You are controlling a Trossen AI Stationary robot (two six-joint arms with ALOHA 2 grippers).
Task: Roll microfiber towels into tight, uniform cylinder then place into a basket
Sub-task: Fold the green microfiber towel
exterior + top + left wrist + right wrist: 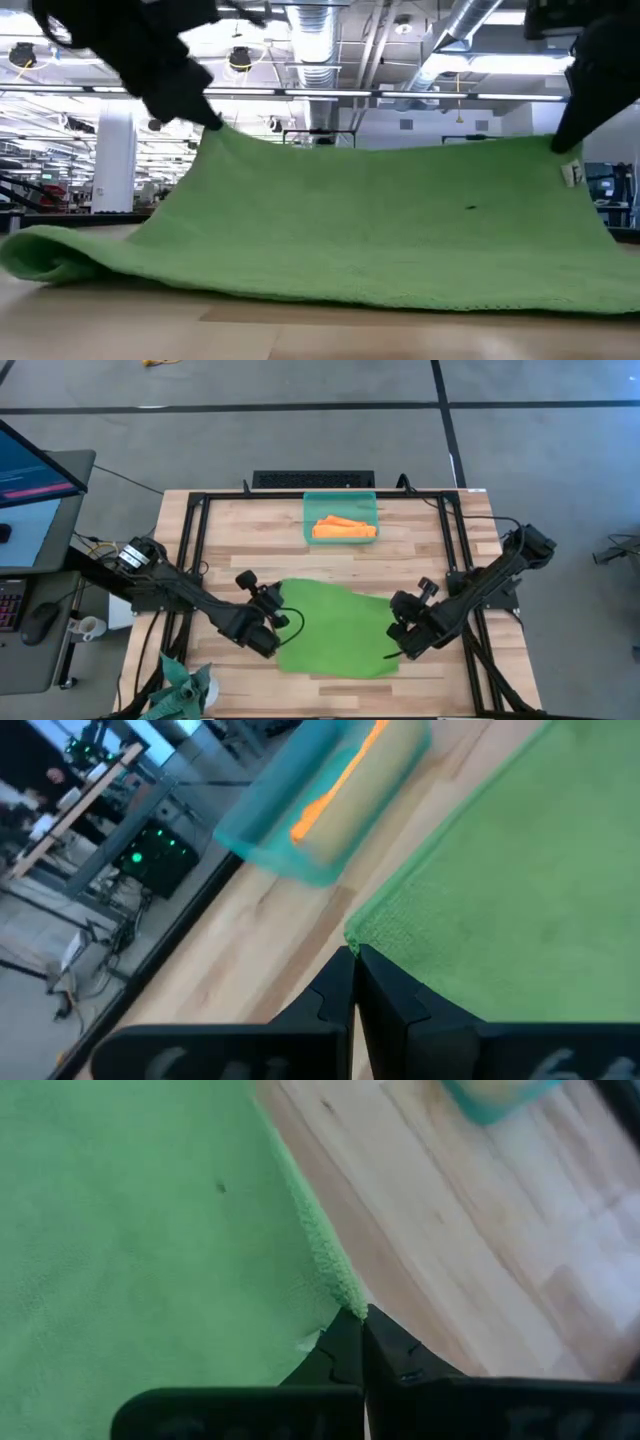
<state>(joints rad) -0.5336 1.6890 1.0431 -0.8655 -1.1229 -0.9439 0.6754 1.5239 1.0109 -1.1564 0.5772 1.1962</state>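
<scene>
The lime green towel (335, 628) lies spread on the wooden table (240, 540), with two of its corners lifted. My left gripper (272, 643) is shut on the towel's left corner and my right gripper (400, 650) on its right corner. In the low view the towel (380, 220) slopes down from both raised corners, and its lower edge (400, 300) lies on the table. The orange towel (344, 528) lies rolled inside the teal basket (310, 510) at the far middle of the table. My left gripper pinches the green towel's left corner (365, 935) between its two fingertips. The corner is lifted off the table (215, 132), and the cloth runs down and away from it. My right gripper pinches the green towel's right corner (345, 1295) between its two fingertips, beside a small white tag (572, 172). The corner is lifted (558, 145), and the cloth between the two corners sags only slightly.
A dark teal-grey cloth (185, 690) lies at the table's near left corner. A black frame (190, 550) runs along the table's left, far and right sides. A monitor (35, 490) stands off the table to the left.
</scene>
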